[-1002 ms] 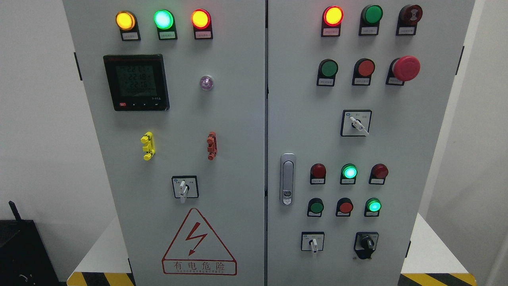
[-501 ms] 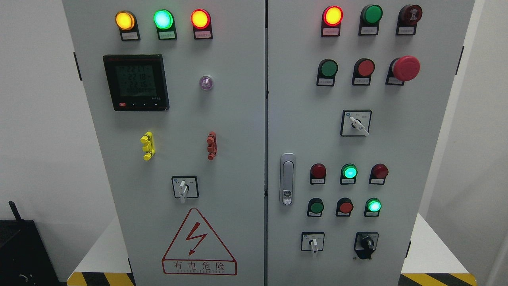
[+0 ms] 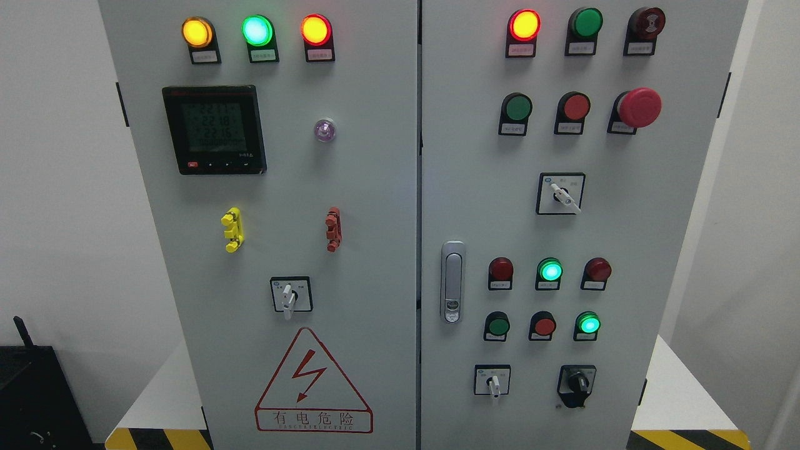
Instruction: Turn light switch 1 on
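Note:
A grey two-door electrical cabinet [image 3: 375, 187] fills the head view. On the right door [image 3: 625, 237], a lower cluster has a dark red lamp [image 3: 501, 269], a lit green lamp [image 3: 550, 270] and a dark red lamp [image 3: 598, 269]. Below them sit an unlit green button [image 3: 498, 325], a red button [image 3: 544, 325] and a lit green button [image 3: 589, 324]. Further down are a white rotary selector [image 3: 494, 382] and a black rotary knob [image 3: 577, 383]. I cannot read which label marks light switch 1. Neither hand shows.
The right door also has a red emergency stop [image 3: 639, 107], another white selector [image 3: 562, 195] and a door handle [image 3: 452, 281]. The left door carries a digital meter [image 3: 214, 129], lit yellow, green and red lamps, a selector [image 3: 289, 295] and a warning triangle [image 3: 312, 382].

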Robot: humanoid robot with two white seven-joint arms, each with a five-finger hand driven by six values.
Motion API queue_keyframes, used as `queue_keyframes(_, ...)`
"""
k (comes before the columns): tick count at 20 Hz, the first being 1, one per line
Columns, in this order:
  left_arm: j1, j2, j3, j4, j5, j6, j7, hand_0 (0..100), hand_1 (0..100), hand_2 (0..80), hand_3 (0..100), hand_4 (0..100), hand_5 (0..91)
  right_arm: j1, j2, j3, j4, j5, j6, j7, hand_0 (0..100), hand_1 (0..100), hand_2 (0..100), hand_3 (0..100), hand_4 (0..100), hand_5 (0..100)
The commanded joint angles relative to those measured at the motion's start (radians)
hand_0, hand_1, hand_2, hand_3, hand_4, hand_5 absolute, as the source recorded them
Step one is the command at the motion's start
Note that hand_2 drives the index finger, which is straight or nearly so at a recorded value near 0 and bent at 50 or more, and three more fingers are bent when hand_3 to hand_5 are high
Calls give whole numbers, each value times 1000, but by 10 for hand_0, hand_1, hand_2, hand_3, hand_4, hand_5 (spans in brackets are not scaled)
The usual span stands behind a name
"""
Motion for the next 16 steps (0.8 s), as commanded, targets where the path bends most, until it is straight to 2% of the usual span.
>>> queue_keyframes(1,-61,15,10,-281,-27,93,0,268,406,417,674,782,705,0,0,0,0,-25,0,1,0,0,0,0,0,0)
queue_keyframes(5,-122,15,-2,-404,-27,240,0,269,416,421,676,786,703,0,0,0,0,-25,0,1,0,0,0,0,0,0)
queue_keyframes(9,-156,17,-33,-485,-27,334,8,269,420,427,677,787,703,0,0,0,0,-25,0,1,0,0,0,0,0,0)
queue_keyframes(12,-193,15,-53,-513,-27,430,66,274,453,430,677,787,701,0,0,0,0,-25,0,1,0,0,0,0,0,0)
queue_keyframes(13,-205,15,-62,-513,-26,452,81,228,479,435,680,788,700,0,0,0,0,-25,0,1,0,0,0,0,0,0)
queue_keyframes(14,-211,15,-73,-513,-23,464,86,141,489,441,688,793,699,0,0,0,0,-25,0,1,0,0,0,0,0,0)
queue_keyframes(16,-230,9,-81,-512,-21,477,90,70,499,442,694,796,698,0,0,0,0,-25,0,1,0,0,0,0,0,0)
